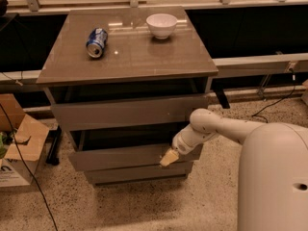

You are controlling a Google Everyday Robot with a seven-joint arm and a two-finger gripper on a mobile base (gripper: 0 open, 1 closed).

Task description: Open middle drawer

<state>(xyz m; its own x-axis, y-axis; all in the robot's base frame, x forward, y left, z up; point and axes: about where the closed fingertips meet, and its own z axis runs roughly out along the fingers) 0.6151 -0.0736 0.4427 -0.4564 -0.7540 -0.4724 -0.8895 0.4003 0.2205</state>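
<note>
The gripper was seen low at the right part of the middle drawer, with its pale tip against the lower edge of the grey front. Whether it was open or closed could not be told. The middle drawer stood a little out of the cabinet, and a dark gap was seen above its front. It was placed between the top drawer and the lowest drawer. The white arm was stretched to it from the right. On the tabletop a blue can was laid on its side, and a white bowl was set well apart from it. A cardboard box was seen on the floor at the left.
</note>
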